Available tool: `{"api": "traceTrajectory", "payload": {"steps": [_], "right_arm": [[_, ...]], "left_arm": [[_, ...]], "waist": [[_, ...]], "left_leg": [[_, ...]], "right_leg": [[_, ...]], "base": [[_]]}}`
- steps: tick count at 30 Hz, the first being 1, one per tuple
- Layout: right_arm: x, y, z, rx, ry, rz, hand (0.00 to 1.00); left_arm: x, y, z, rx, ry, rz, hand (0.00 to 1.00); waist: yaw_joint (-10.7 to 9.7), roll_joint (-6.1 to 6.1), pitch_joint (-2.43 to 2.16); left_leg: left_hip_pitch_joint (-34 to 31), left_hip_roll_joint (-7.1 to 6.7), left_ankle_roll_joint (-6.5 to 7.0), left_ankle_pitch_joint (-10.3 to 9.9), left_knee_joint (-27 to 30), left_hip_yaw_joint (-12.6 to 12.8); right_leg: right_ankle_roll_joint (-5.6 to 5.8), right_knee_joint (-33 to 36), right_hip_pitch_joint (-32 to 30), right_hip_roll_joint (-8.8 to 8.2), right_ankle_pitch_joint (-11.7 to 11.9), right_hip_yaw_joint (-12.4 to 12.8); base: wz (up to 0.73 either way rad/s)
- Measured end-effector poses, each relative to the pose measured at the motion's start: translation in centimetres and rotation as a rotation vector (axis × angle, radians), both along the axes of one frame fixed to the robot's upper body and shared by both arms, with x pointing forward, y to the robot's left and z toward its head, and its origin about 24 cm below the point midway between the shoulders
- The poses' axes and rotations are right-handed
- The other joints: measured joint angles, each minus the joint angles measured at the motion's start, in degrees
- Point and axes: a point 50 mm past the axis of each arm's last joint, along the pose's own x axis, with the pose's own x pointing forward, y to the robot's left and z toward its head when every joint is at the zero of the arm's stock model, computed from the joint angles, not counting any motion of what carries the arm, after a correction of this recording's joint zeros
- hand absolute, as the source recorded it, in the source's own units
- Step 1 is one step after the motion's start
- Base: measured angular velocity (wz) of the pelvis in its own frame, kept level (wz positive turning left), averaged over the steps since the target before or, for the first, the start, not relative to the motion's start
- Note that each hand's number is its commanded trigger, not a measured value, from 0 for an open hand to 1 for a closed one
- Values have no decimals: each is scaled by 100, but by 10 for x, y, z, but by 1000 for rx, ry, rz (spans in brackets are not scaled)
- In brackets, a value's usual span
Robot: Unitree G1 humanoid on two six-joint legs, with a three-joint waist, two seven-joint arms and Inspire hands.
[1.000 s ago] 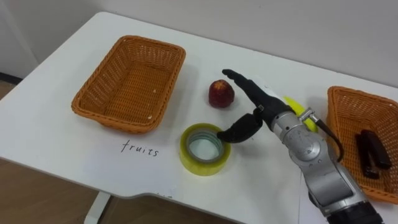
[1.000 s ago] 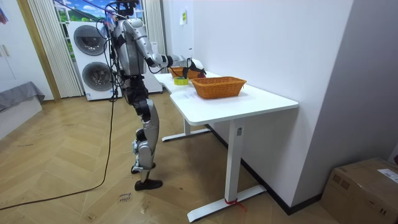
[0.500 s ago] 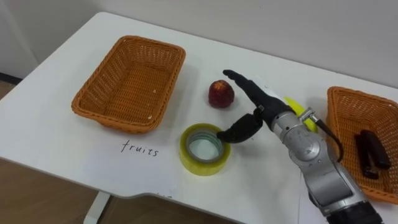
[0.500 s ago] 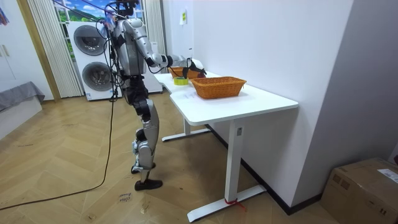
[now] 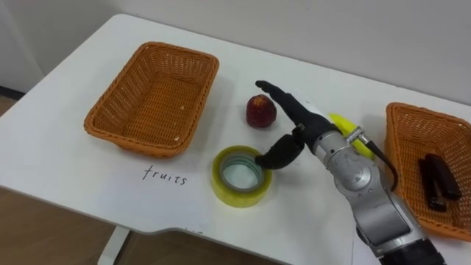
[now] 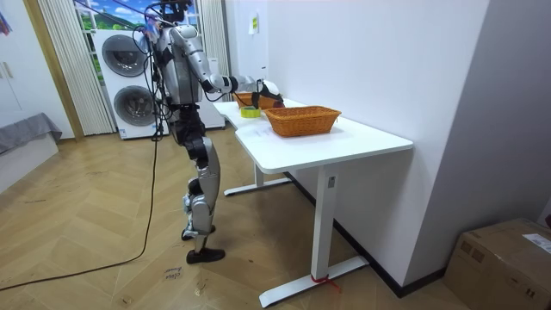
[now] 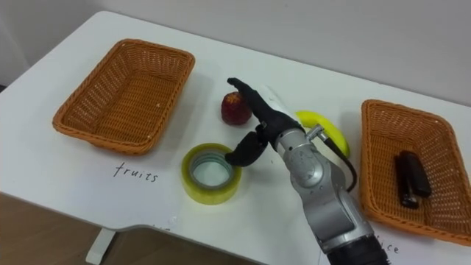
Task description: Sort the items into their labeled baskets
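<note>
A red apple point(image 5: 261, 111) lies on the white table point(image 5: 88, 177), right of the empty wicker basket point(image 5: 154, 96) marked "fruits". My right hand point(image 5: 293, 126) is open, its fingers stretched toward the apple and its thumb hanging over the rim of a yellow tape roll point(image 5: 239, 175). Behind the wrist lies a yellow fruit point(image 5: 347, 129), partly hidden. At the right, a second wicker basket point(image 5: 430, 173) holds a dark stapler point(image 5: 434, 181). In the right eye view the apple point(image 7: 235, 108), hand point(image 7: 266, 118) and tape roll point(image 7: 210, 173) stand the same way.
The table's front edge runs close below the tape roll. In the room view I stand at the table's point(image 6: 344, 138) far end, in front of stacked washing machines point(image 6: 129, 77), with the baskets point(image 6: 303, 119) on top.
My right hand has crept a little to the left, nearer the apple. Everything on the table lies as before.
</note>
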Motion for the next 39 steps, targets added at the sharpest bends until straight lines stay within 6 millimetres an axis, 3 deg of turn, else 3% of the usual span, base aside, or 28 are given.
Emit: {"api": "traceTrajectory", "payload": {"steps": [8, 21, 31, 39], "right_arm": [[0, 0, 1, -24, -6, -8, 0], [1, 3, 6, -29, -30, -4, 0], [-2, 22, 21, 39, -87, 29, 0], [-3, 24, 19, 17, -74, 53, 0]], "left_arm": [[0, -2, -1, -5, 1, 1, 0], [1, -7, -2, -15, 3, -4, 0], [2, -8, -2, -19, 1, -8, 0], [1, -9, -2, -12, 14, -51, 0]], "waist": [[-1, 85, -10], [46, 79, -18], [71, 103, -1], [124, 103, -2]], "left_leg": [[-6, -2, -2, 1, -15, 3], [-17, -1, -1, 3, 0, 19], [-18, -2, 0, 3, -12, 20], [-31, -3, -1, 3, -7, 15]], "right_leg": [[0, 6, -10, -2, 0, -5], [0, 2, -30, -13, 0, -79], [1, -2, -22, -17, 0, -82], [1, -2, -24, -15, 0, -88]], "base": [[0], [0], [0], [0]]}}
